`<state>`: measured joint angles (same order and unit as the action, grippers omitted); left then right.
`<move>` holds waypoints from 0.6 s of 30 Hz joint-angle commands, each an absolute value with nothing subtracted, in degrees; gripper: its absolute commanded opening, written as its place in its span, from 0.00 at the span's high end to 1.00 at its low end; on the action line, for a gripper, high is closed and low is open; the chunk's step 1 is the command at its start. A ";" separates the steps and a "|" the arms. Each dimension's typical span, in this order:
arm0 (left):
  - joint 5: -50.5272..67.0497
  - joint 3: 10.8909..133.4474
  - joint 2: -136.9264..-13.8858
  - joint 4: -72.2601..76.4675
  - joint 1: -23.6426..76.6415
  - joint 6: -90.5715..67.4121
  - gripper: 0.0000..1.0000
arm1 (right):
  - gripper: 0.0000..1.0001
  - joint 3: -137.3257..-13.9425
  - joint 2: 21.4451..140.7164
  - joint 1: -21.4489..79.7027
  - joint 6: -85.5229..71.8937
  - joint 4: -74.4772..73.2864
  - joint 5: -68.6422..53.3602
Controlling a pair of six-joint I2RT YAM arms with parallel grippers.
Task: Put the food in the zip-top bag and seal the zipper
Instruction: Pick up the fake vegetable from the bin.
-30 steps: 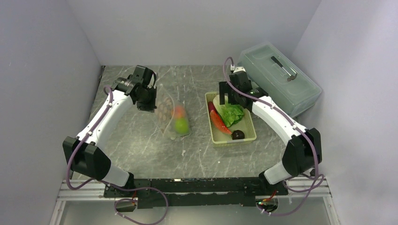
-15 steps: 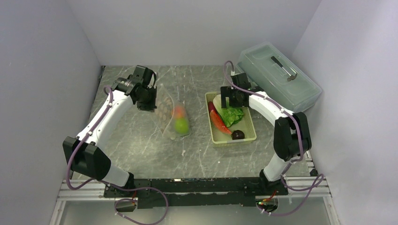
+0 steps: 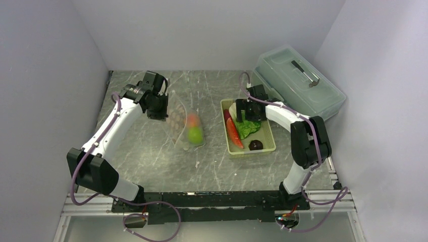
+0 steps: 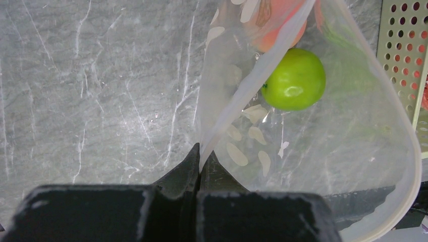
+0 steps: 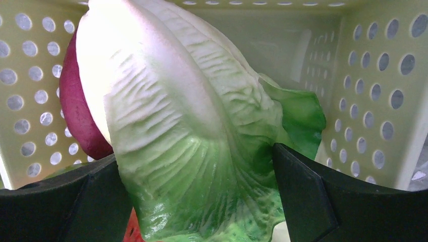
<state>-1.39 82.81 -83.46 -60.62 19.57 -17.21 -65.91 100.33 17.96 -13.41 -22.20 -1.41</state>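
Two right fingers point(image 5: 313, 201) lowered, straddling lettuce point(image 5: 186, 151)

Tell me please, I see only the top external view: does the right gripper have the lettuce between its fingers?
Observer: Yes. In the right wrist view the lettuce stands between the open right gripper's two fingers, one on each side.
Operator: And on the other side?
Observer: The left wrist view shows the left gripper shut on the zip-top bag's mouth edge.
Operator: Is the mouth open?
Observer: Yes, it gapes wide, with the green ball inside.
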 commanded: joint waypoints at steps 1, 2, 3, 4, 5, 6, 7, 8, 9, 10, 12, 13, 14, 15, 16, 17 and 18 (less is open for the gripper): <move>-1.67 82.80 -81.99 -59.41 19.34 -16.18 1.00 | 0.00 -63.88 102.21 17.99 -13.95 -21.91 -0.20; -1.67 82.73 -81.96 -59.39 19.34 -16.17 1.00 | 0.00 -63.68 102.39 18.16 -14.14 -22.01 0.54; -1.67 82.71 -81.92 -59.32 19.34 -16.18 1.00 | 0.00 -63.53 102.74 18.45 -14.35 -22.24 1.99; -1.67 82.64 -81.84 -59.30 19.34 -16.16 1.00 | 0.00 -63.53 103.26 18.74 -14.73 -22.61 3.52; -1.67 82.66 -81.83 -59.29 19.34 -16.17 1.00 | 0.01 -63.66 103.81 19.09 -14.95 -23.13 5.23; -1.68 82.69 -81.83 -59.23 19.34 -16.24 1.00 | 0.03 -63.82 104.40 19.54 -15.14 -23.64 6.66; -1.61 82.69 -81.83 -59.23 19.34 -16.11 1.00 | 0.06 -63.99 104.98 19.98 -15.30 -24.21 8.04; -1.58 82.63 -81.89 -59.23 19.34 -16.09 1.00 | 0.08 -64.20 105.29 20.32 -15.49 -24.66 9.09; -1.55 82.62 -81.99 -59.31 19.29 -16.12 1.00 | 0.11 -64.20 105.50 20.65 -15.60 -24.93 9.96; -1.52 82.60 -82.00 -59.32 19.33 -16.09 1.00 | 0.14 -64.10 105.62 20.92 -15.69 -24.95 10.63; -1.57 82.55 -81.88 -59.28 19.34 -16.09 1.00 | 0.20 -64.07 106.16 21.37 -15.94 -25.36 12.04; -1.56 82.49 -81.83 -59.24 19.34 -16.08 1.00 | 0.23 -64.12 106.63 21.58 -16.05 -25.66 12.88; -1.50 82.48 -81.83 -59.16 19.34 -16.10 1.00 | 0.29 -64.26 107.33 21.74 -16.21 -26.08 13.41; -1.43 82.51 -81.83 -59.11 19.34 -16.04 1.00 | 0.35 -64.76 108.00 21.82 -16.33 -26.56 13.44; -1.41 82.53 -81.83 -59.15 19.34 -16.00 1.00 | 0.41 -64.85 108.56 21.87 -16.35 -26.70 13.24; -1.41 82.53 -81.90 -59.17 19.34 -16.00 1.00 | 0.49 -64.82 108.72 21.88 -16.40 -26.60 12.98; -1.46 82.53 -81.98 -59.23 19.34 -16.00 1.00 | 0.57 -64.71 108.75 21.85 -16.49 -26.41 12.76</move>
